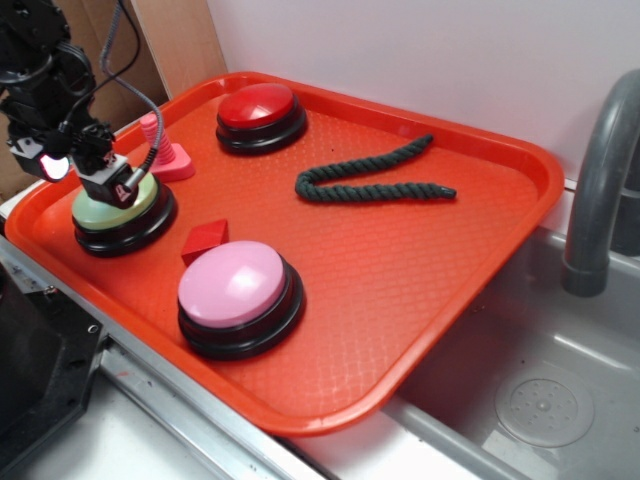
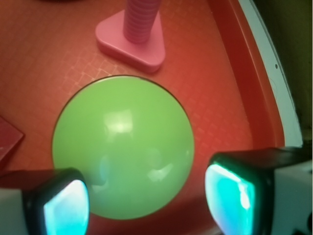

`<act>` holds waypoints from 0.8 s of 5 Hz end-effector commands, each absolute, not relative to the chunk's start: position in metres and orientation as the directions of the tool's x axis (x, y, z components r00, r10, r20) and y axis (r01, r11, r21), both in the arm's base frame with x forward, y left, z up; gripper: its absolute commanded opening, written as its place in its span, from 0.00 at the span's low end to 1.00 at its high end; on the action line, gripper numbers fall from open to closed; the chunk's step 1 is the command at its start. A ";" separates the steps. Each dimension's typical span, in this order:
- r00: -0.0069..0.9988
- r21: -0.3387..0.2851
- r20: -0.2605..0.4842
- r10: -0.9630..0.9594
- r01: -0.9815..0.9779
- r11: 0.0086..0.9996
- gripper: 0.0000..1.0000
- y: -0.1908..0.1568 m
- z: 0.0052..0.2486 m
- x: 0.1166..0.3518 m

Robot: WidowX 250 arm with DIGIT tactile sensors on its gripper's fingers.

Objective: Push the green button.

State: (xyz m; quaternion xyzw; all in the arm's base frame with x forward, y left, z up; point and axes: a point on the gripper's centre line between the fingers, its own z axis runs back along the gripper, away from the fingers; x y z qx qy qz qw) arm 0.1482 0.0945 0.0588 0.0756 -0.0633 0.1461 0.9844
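The green button (image 1: 118,209), a pale lime dome on a black base, sits at the left end of the red tray (image 1: 500,230). My gripper (image 1: 110,188) hangs right over it, low on the dome; whether it touches I cannot tell. In the wrist view the green button (image 2: 122,147) fills the middle. My gripper (image 2: 146,205) is open, its two fingers spread wide over the dome's near side with nothing held. One cyan-lit fingertip (image 2: 66,208) shows at lower left, the other at lower right.
On the tray are a larger pink-topped button (image 1: 238,290), a red-topped button (image 1: 260,110), a small red block (image 1: 205,240), a pink ridged peg on a triangular base (image 1: 165,152) (image 2: 134,36) just behind the green button, and a dark green rope (image 1: 370,182). A sink (image 1: 540,390) and grey faucet (image 1: 598,180) lie to the right.
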 end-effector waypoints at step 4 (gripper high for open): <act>0.936 0.107 0.150 0.319 -0.336 0.936 1.00 0.109 0.039 0.173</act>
